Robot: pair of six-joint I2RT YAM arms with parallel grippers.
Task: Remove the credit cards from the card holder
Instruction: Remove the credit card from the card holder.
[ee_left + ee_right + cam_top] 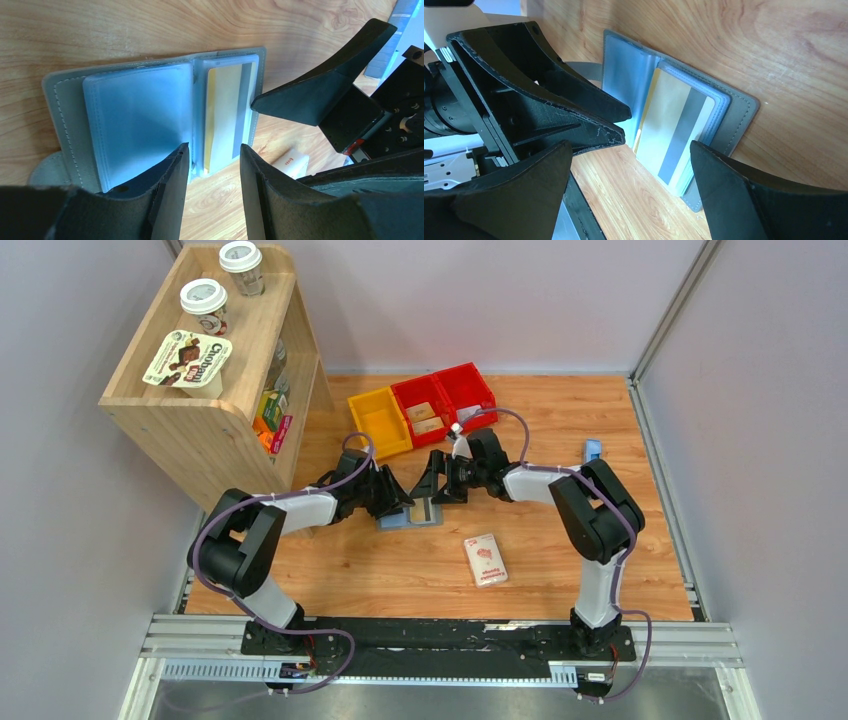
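Wood table (400,575), open card holder (408,518) lying flat mid-table between both arms, striped tan card (671,132) tucked in its right pocket, left gripper (213,148) half-spread over its left page, grasping nothing, right gripper (631,145) released wide over the card.

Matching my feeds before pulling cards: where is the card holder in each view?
Top external: card holder near picture centre, lying open.
Left wrist: left of centre, lying open.
Right wrist: centre, lying open.
Shared landmark: the striped credit card in its pocket.
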